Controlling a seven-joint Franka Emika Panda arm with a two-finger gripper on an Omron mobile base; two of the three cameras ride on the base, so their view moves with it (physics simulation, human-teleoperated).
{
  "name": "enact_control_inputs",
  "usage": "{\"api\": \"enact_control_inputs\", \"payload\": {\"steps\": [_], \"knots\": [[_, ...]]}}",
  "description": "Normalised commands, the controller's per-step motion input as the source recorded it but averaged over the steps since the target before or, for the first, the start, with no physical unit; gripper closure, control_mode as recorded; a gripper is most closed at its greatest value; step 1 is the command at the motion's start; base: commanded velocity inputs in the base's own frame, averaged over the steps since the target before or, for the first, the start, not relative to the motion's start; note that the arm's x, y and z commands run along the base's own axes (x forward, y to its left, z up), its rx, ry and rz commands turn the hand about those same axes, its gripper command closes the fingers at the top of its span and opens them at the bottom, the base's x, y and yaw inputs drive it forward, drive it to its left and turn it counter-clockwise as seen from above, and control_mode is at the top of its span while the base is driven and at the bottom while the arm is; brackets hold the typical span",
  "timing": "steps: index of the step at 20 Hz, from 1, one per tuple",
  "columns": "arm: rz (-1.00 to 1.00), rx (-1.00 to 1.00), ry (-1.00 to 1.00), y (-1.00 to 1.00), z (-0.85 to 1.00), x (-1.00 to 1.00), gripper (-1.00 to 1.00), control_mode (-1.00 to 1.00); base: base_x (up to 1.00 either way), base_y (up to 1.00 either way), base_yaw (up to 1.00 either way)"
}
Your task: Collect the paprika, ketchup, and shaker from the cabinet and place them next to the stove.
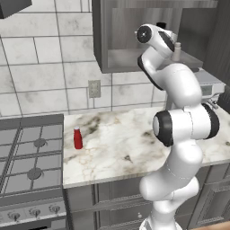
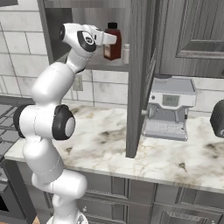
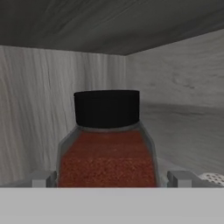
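Both fingers of my hand stand wide open, empty, flanking the paprika at twelve o'clock.

the cabinet looks like matt grey wood grain; inside it, the paprika seems clear glass with a matt black cap. below, the surface is glossy veined marble.

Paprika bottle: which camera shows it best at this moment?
The hand view: the paprika sits centred and close, black cap and reddish body clear between the open gripper fingertips. The right base view shows it partly covered and small on the cabinet shelf. In the left base view the arm hides all but its cap.
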Motion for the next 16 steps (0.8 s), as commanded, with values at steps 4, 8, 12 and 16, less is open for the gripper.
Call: {"api": "enact_control_inputs", "payload": {"steps": [4,8,12,16], "knots": [[0.00,0.00,0.04,0.00,0.00,0.18,-1.00,-1.00,0.00,0.00,0.00],[0.00,0.00,0.03,0.00,0.00,0.14,-1.00,-1.00,0.00,0.00,0.00],[0.00,0.00,0.02,0.00,-0.01,0.10,1.00,-1.00,0.00,0.00,0.00],[0.00,0.00,0.02,0.00,-0.07,0.01,1.00,-1.00,0.00,0.00,0.00]]}}
